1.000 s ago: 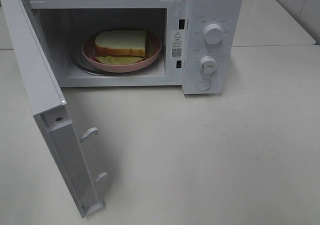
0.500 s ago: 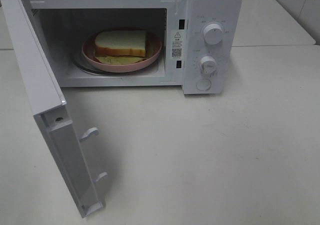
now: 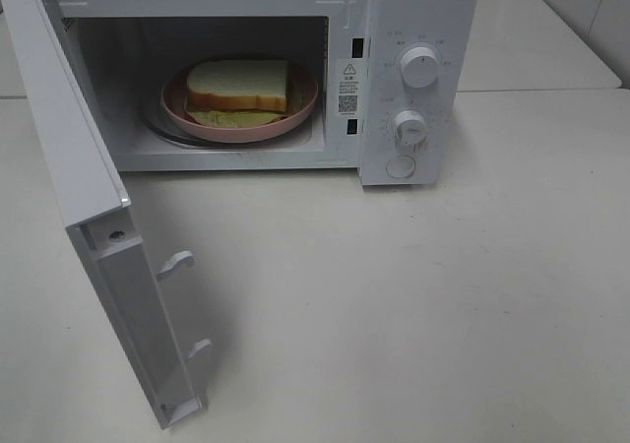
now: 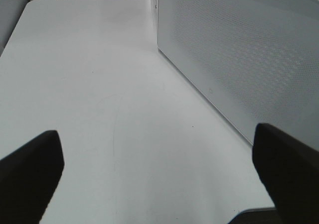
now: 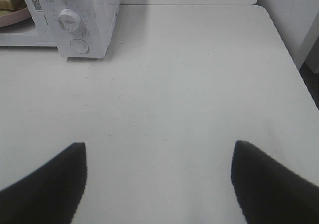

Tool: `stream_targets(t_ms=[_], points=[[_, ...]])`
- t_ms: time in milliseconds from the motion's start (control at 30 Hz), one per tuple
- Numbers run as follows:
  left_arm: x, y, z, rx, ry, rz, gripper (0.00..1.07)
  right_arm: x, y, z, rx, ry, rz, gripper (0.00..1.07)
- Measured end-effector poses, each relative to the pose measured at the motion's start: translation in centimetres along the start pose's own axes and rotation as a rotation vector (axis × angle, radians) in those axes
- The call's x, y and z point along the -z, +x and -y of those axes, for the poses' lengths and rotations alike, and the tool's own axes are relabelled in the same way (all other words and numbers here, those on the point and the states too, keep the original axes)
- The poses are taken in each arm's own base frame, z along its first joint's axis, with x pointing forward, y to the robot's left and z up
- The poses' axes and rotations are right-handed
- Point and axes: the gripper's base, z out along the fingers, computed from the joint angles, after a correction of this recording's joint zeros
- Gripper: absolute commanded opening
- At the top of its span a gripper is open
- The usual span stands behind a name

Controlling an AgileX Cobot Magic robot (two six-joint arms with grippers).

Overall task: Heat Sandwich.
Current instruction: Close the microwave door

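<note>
The sandwich (image 3: 238, 87) lies on a pink plate (image 3: 300, 116) in the middle of the microwave (image 3: 423, 10) cavity, where it needs to be for heating. From the right jaws it is well ahead and off to one side, past the control panel. Only its edge shows in the right wrist view.

The door (image 3: 89, 187) stands swung wide. Its outer face runs close alongside the left jaws, between them and the cavity. Both pairs of jaws are spread wide and hold nothing. They hang above the bare surface (image 3: 423, 295), apart from everything.

Loading looks done, so the step in hand is probably shutting the door. The left jaws are well placed for that, since a push on the outer face would swing it home. The right jaws face the bare tabletop, well short of the control panel and off to one side. The latch hooks (image 3: 177, 262) must meet their slots for the door to close fully.
</note>
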Motion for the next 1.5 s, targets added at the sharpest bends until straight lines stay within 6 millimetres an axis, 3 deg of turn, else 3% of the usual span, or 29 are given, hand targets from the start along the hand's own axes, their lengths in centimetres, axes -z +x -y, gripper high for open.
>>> stream_targets(t_ms=[1267, 1500], points=[[0.0, 0.0, 0.0, 0.0, 0.0, 0.0, 0.98, 0.0, 0.0, 0.0, 0.0, 0.0, 0.0, 0.76], [-0.1, -1.5, 0.0, 0.002, -0.001, 0.01, 0.94, 0.0, 0.0, 0.0, 0.0, 0.0, 0.0, 0.76]])
